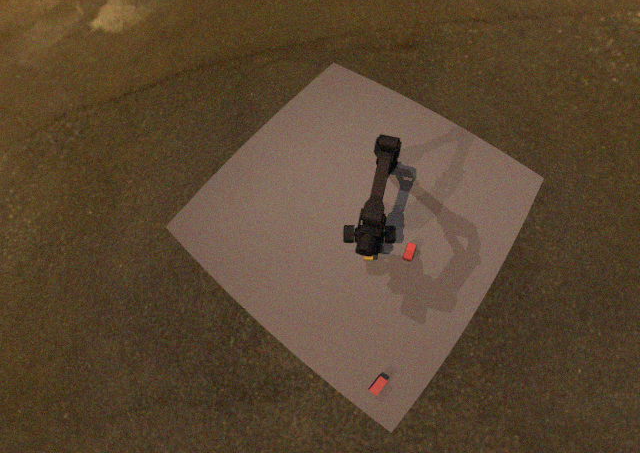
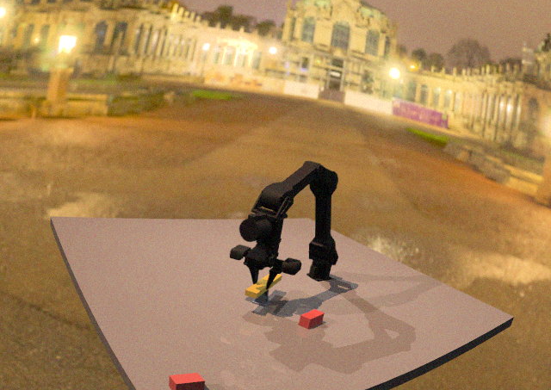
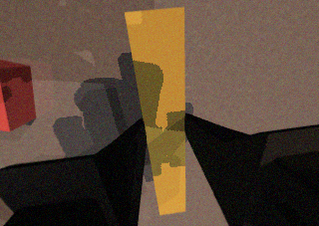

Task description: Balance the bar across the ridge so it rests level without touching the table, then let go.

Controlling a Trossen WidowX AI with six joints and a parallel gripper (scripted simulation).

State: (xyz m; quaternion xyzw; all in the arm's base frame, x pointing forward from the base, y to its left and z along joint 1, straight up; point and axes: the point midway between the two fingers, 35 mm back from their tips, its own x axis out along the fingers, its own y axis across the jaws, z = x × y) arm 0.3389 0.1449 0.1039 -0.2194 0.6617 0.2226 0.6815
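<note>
The yellow bar (image 1: pixel 368 258) (image 2: pixel 255 292) (image 3: pixel 161 37) is above the table (image 1: pixel 258 205) (image 2: pixel 133 261). My gripper (image 2: pixel 262 285) (image 3: pixel 163 120) is shut on the bar, one finger on each long side, and points down. In the wrist view the bar runs lengthwise between the fingers, with its far end well beyond them. A small dark bluish shape shows under the bar in the exterior view. I cannot tell how much of it is the ridge and how much is shadow, nor whether the bar touches the ridge. The arm hides most of the bar in the top view.
A red block (image 1: pixel 409 252) (image 2: pixel 311 318) (image 3: pixel 20 99) lies on the table close beside the gripper. Another red block (image 1: pixel 378 384) (image 2: pixel 187 381) lies near the table's corner, far from the arm's base. Arm shadows fall around the nearer block.
</note>
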